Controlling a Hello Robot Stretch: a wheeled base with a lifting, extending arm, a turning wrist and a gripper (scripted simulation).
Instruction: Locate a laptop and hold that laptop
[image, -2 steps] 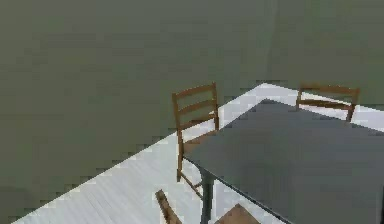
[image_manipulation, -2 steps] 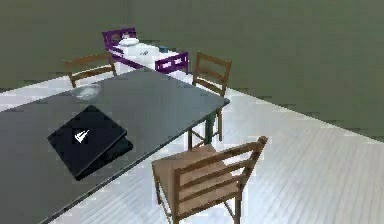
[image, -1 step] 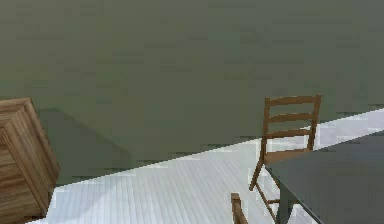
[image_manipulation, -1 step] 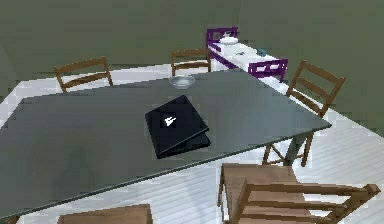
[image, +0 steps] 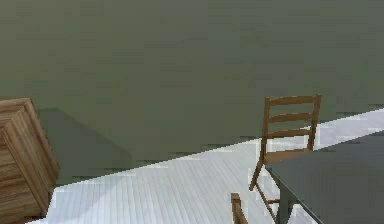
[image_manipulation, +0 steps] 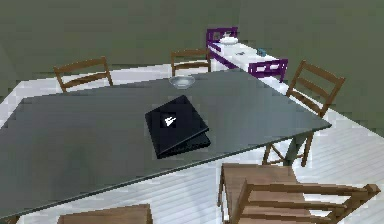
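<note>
A black laptop (image_manipulation: 177, 128), lid down with a small white mark on top, lies flat near the middle of a large dark grey table (image_manipulation: 80, 130) in the arm side view. A corner of that dark table (image: 340, 185) also reaches into the forward view's lower right.
Wooden chairs ring the table: two at the near edge (image_manipulation: 280, 195), one at the right (image_manipulation: 315, 90), two at the far side (image_manipulation: 82, 72). A small bowl (image_manipulation: 182, 83) sits on the table's far edge. A purple bed (image_manipulation: 245, 55) holds a white pillow. A wooden dresser (image: 20, 155) and a chair (image: 290, 130) stand before a green wall.
</note>
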